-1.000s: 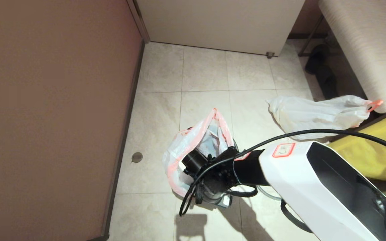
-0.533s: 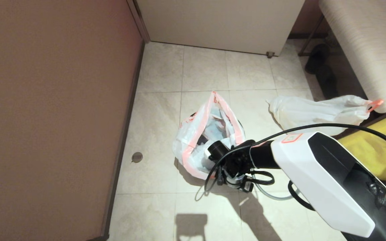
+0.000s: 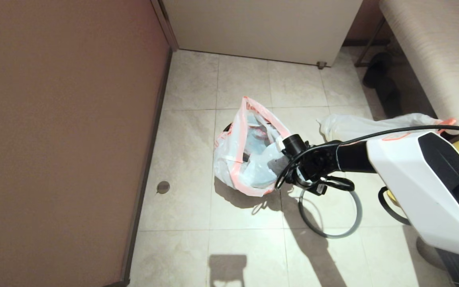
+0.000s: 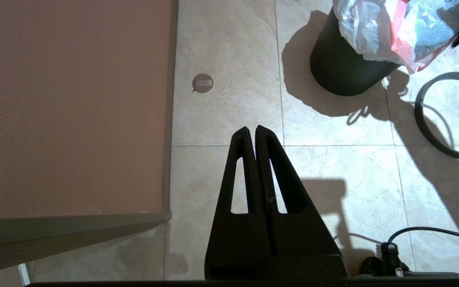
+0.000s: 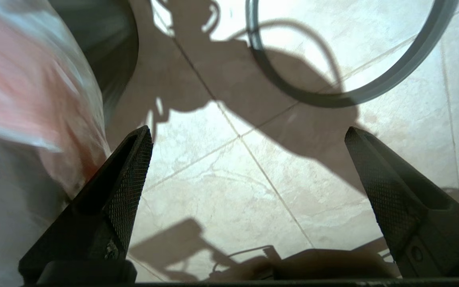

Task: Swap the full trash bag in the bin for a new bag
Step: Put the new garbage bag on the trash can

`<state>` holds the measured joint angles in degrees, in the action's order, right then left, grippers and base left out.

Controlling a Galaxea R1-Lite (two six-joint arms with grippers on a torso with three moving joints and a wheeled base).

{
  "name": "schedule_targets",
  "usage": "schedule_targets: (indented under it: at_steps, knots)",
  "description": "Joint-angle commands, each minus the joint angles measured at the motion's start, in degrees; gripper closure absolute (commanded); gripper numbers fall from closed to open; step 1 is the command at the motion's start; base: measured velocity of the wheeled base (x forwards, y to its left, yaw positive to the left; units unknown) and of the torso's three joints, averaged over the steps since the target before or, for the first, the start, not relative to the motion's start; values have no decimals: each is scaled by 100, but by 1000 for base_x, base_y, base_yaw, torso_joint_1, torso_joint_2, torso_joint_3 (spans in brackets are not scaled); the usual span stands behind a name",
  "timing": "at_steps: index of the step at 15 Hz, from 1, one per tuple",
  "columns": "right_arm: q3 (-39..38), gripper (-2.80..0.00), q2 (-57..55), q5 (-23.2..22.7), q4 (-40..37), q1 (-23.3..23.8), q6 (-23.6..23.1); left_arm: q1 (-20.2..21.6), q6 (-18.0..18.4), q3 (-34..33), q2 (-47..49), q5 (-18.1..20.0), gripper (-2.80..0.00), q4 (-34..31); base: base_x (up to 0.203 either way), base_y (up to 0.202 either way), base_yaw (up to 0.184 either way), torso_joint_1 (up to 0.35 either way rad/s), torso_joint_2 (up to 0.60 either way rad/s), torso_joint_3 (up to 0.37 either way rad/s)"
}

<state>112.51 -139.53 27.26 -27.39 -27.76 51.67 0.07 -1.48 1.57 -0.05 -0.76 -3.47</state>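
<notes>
New bag [image 3: 249, 155], printed orange-red, draped loose in the bin [image 4: 343, 65]: light, limp, slippery film, best pinched at its orange hem; my right gripper [image 5: 245, 167] spread empty beside it.

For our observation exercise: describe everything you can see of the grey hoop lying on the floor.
The grey hoop is a thin, smooth ring, plastic by its look, lying flat on the pale floor tiles beside the black bin, apart from it. Nothing is threaded through it. The right gripper hangs open above it without touching, and the arm's shadow falls across it.
</notes>
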Motion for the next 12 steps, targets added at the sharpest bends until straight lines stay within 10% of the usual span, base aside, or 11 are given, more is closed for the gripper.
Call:
schedule_targets:
  at_steps: [1, 12]
  knots:
    - [-77, -280, 547, -47, -194, -59, 183, 1, -2, 1, 5, -3, 0, -4, 0, 0, 0, 0, 0, 0]
    - [60, -280, 337, -863, -38, -812, 1182, 1, -2, 1, 5, -3, 0, -4, 0, 0, 0, 0, 0, 0]
